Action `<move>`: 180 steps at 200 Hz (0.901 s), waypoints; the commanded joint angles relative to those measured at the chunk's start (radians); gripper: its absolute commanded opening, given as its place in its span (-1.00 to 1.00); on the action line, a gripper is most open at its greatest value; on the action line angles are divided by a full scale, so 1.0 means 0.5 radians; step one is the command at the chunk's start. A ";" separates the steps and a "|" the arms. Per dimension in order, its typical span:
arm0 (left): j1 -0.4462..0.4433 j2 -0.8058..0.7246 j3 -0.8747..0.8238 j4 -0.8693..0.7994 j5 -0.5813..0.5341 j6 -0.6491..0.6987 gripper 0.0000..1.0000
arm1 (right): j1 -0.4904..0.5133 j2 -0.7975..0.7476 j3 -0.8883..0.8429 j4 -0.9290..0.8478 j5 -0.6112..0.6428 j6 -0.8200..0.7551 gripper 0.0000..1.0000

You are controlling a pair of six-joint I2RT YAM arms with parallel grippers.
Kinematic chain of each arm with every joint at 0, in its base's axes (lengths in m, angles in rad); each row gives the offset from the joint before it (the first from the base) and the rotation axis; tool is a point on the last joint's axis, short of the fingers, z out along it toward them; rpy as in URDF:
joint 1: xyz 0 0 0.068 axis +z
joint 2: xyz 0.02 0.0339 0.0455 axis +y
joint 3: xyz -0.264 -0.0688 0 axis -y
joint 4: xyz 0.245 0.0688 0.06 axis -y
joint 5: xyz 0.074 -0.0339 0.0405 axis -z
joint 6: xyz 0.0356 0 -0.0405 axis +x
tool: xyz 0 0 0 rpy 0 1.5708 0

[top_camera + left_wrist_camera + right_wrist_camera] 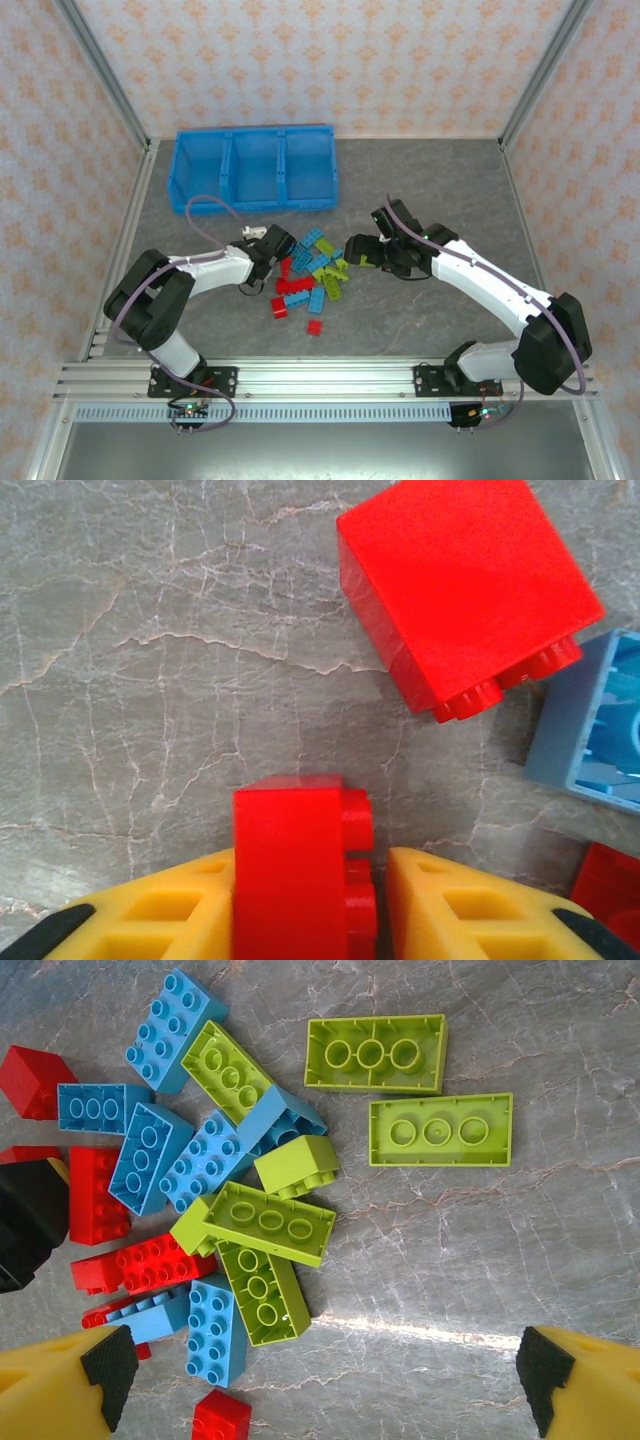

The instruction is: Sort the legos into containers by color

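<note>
The legos (pixel 312 275) lie in a loose heap of red, light blue and lime green bricks at mid table. My left gripper (pixel 272 252) is at the heap's left edge. In the left wrist view its yellow fingers (pixel 160 915) close on a small red lego (pixel 290 860) standing on its side, studs to the right. My right gripper (pixel 358 250) hovers at the heap's right side, open (pixel 327 1375) above bare table, with lime green legos (pixel 270 1222) just ahead. The containers (pixel 255 131), three blue compartments in a row, stand at the back left.
A red cube lego (pixel 460 580) and a light blue lego (pixel 595 720) lie close ahead of the left fingers. Two lime green legos (pixel 440 1128) lie upside down apart from the heap. Metal frame posts (pixel 105 75) and papered walls bound the table.
</note>
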 commanded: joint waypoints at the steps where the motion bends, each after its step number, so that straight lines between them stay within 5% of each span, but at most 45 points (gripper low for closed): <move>1: 0.034 0.002 -0.029 0.055 0.001 -0.038 -0.19 | 0.015 -0.053 0.052 -0.056 0.046 0.034 0.99; 50: 0.084 -0.193 -0.047 0.040 0.042 -0.013 -0.73 | 0.016 -0.069 0.057 -0.067 0.090 0.046 0.99; 80: 0.188 -0.519 0.079 -0.102 -0.003 0.097 -0.81 | 0.015 -0.080 0.108 -0.061 0.134 0.082 0.99; 111: 0.523 -0.665 0.317 -0.058 -0.054 0.292 -0.84 | 0.018 -0.113 0.090 0.061 0.176 0.157 0.98; 139: 0.854 -0.363 0.708 0.004 -0.007 0.506 -0.84 | 0.018 -0.100 0.067 0.134 0.145 0.207 0.99; 180: 1.198 0.335 1.386 -0.081 0.324 0.409 -0.92 | 0.021 -0.189 0.037 0.080 0.176 0.194 0.99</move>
